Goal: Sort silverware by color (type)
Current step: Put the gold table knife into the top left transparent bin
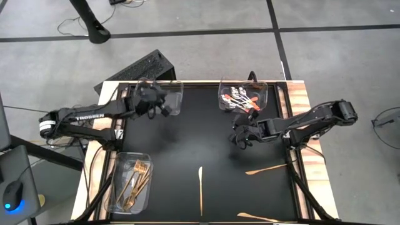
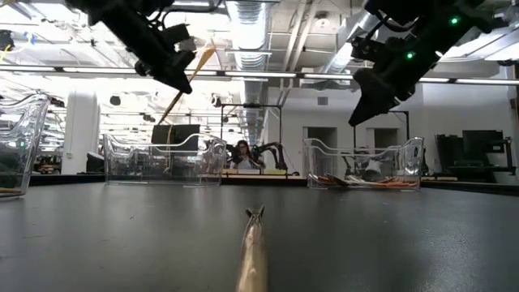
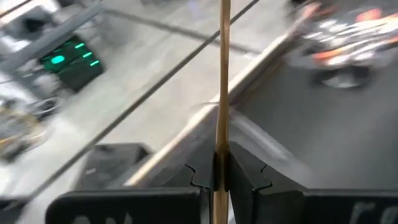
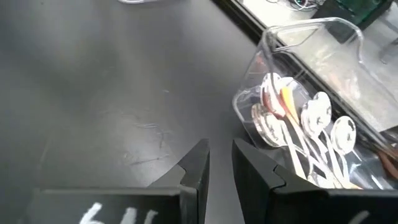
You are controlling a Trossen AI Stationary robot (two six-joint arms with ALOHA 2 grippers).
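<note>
The left wrist view shows the left gripper (image 3: pixel 221 177) clamped on a slim gold knife (image 3: pixel 222 74); right gripper (image 4: pixel 221 165) stands slightly apart, empty, beside the spoons (image 4: pixel 298 124).

The high view is evenly lit and fairly sharp. The black worktop (image 1: pixel 187 137) gives almost no glare, and only soft, weak shadows lie under both arms. In the low view the light comes from bright ceiling lamps (image 2: pixel 259 16) in the room behind, so the arms look like dark shapes against them. There the near gold knife (image 2: pixel 253 247) is out of focus, while the far clear trays (image 2: pixel 365 162) are sharper and catch small highlights. The left wrist view is strongly blurred by motion, with smeared background streaks. The right wrist view is clearer; the clear tray (image 4: pixel 311 37) shows glare on its rim.
</note>
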